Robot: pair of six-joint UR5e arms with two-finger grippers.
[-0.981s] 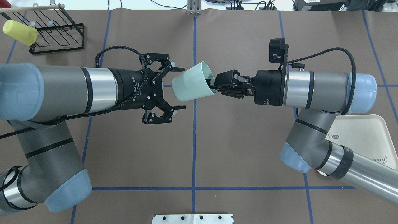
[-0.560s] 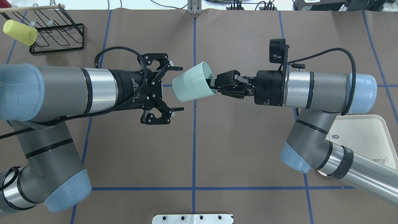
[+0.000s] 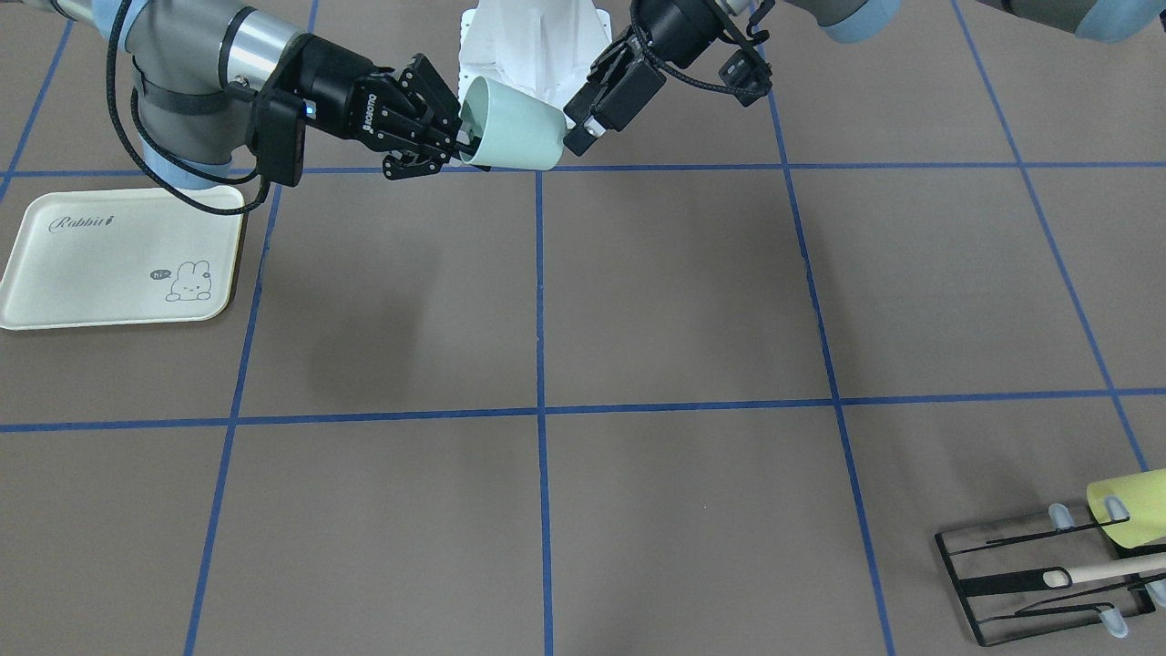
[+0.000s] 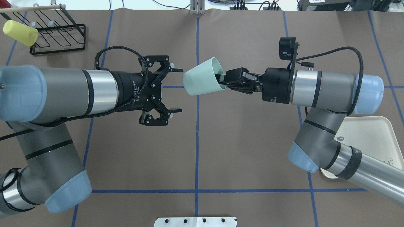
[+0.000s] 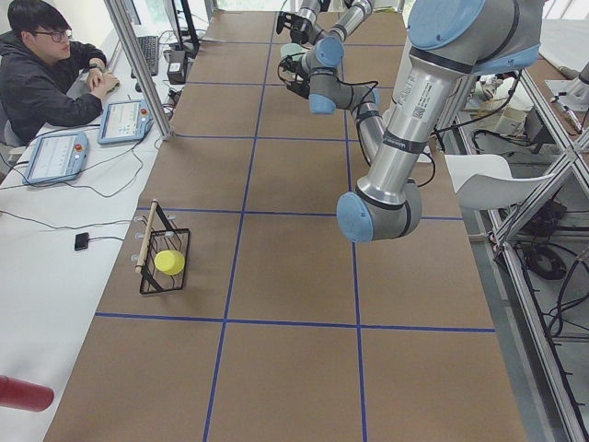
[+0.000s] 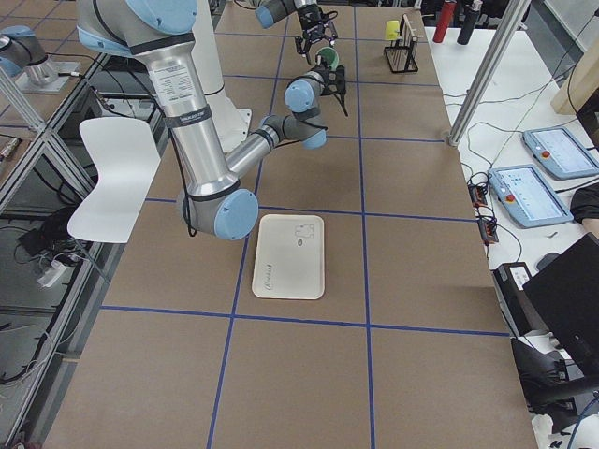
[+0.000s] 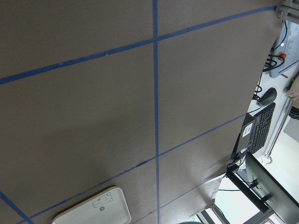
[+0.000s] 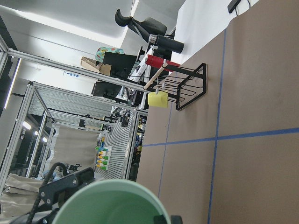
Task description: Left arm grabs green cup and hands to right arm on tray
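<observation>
Right gripper point(image 4: 223, 82) pinched on cup point(image 4: 202, 81) rim, cup in mid-air, left gripper point(image 4: 180, 90) spread wide, empty, at cup's 9 o'clock, tray point(image 4: 372, 134) at 4 o'clock.

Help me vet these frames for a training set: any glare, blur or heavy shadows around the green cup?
Overhead exterior: the green cup is sharp and evenly lit, no glare. Exterior front-facing: soft, diffuse shadows on the table below it. Right wrist-mounted: the cup's rim at the bottom edge looks slightly soft. Left wrist-mounted: the room past the table is washed out.
</observation>
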